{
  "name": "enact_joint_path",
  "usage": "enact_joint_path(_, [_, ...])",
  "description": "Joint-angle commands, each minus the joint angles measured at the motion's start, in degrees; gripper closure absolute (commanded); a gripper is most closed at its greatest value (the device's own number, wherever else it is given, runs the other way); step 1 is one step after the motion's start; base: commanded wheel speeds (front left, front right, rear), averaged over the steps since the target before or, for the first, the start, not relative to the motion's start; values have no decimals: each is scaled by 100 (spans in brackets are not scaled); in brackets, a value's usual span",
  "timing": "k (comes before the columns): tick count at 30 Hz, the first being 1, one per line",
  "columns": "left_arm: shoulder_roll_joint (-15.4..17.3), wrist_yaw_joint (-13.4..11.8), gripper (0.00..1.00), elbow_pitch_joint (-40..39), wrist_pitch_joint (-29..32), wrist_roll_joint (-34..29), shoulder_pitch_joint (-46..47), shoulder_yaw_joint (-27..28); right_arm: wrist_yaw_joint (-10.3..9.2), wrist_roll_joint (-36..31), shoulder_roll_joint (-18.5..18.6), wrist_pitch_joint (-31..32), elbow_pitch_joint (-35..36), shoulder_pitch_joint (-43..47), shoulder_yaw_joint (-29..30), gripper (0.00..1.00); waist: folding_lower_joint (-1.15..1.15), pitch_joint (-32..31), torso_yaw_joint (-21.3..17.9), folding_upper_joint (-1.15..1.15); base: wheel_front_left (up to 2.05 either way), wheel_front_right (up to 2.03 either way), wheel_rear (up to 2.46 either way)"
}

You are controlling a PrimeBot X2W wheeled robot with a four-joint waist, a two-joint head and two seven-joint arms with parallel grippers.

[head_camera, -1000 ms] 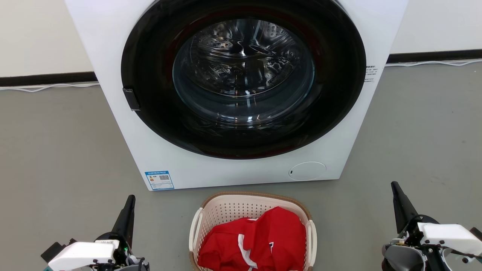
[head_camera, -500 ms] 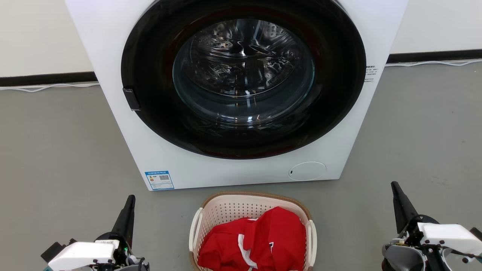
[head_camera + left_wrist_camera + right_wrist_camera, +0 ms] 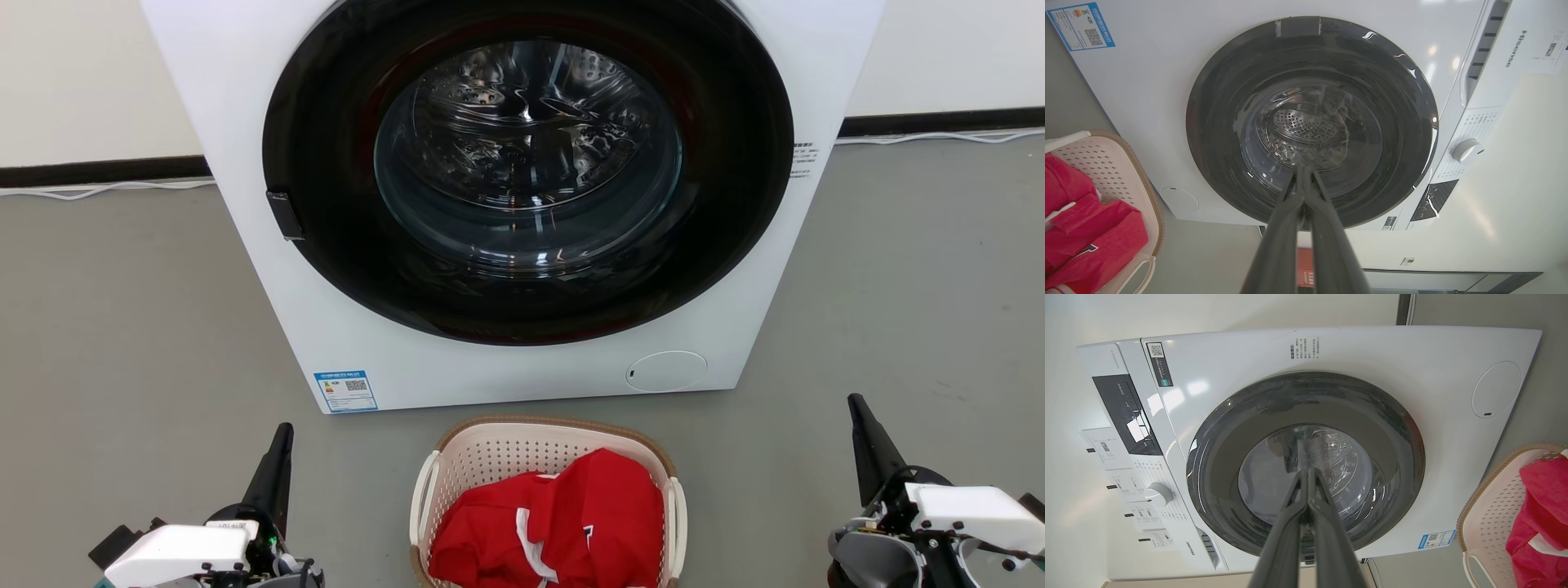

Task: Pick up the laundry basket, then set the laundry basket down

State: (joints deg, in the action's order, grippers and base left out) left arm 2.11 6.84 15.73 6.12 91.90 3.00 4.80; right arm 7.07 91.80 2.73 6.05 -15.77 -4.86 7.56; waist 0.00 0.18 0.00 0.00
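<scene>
The laundry basket (image 3: pixel 490 454), cream-white with a brown rim and white side handles, stands on the grey floor at the bottom centre of the head view, holding a red garment (image 3: pixel 563 518). It also shows at the left edge of the left wrist view (image 3: pixel 1106 163) and at the right edge of the right wrist view (image 3: pixel 1490 506). My left gripper (image 3: pixel 283 433) is shut with nothing in it, well to the basket's left. My right gripper (image 3: pixel 856 403) is shut and empty, well to its right. In each wrist view the fingertips (image 3: pixel 1304 169) (image 3: pixel 1306 471) meet.
A white front-loading washing machine (image 3: pixel 343 343) with a dark round door (image 3: pixel 526 163) stands just behind the basket. Bare grey floor (image 3: pixel 122 327) lies on both sides. A white cable (image 3: pixel 98 189) runs along the black skirting at the wall.
</scene>
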Motion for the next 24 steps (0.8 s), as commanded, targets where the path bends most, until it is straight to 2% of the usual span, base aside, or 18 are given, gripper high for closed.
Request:
enact_joint_path(1, [76,65,100,-170,34,29,318,170,42,39,15,42,175,-132,-106,100,0,0,0,0,0,0,0])
enact_joint_path(24, [76,65,100,-170,34,29,318,170,42,39,15,42,175,-132,-106,100,0,0,0,0,0,0,0])
